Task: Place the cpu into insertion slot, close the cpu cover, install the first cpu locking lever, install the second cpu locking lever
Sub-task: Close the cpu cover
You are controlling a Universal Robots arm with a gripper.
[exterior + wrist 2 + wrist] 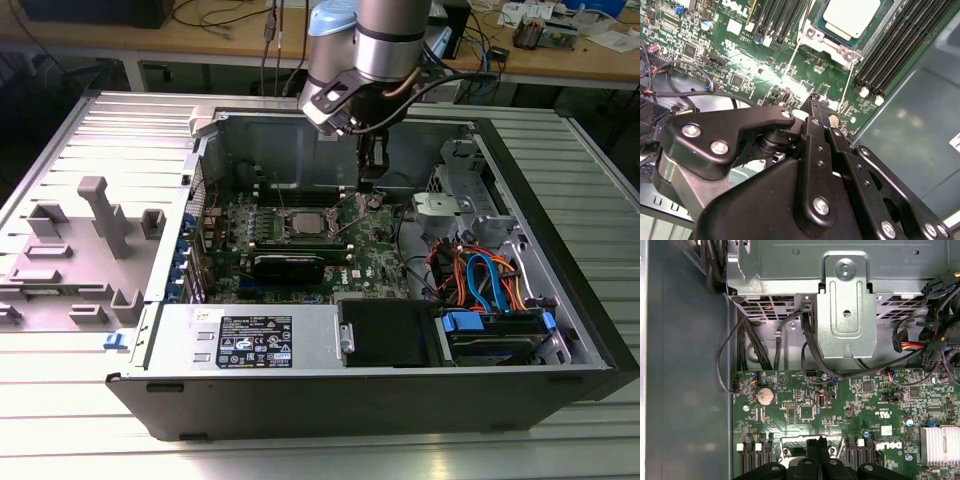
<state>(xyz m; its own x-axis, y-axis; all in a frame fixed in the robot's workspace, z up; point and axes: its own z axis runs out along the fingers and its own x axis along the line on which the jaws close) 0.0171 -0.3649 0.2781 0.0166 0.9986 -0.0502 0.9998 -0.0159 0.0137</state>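
Hovers low over the green board, pincer point(815, 97) tips together on nothing, just beside the insertion slot point(842, 50). Seated there already: the cpu point(850, 17), with the cpu cover point(882, 22) apparently down around it. Seems to be lever work; calls for meeting the thin wire lever point(845, 80) squarely and pressing steadily, without slipping onto the board. Flanking the socket, memory slots point(900, 45); beyond, cable bundles point(760, 345) and a metal bracket point(847, 315) crowding the case wall.

Bright, even light — board point(765, 75) glare, near jaws seemingly soft
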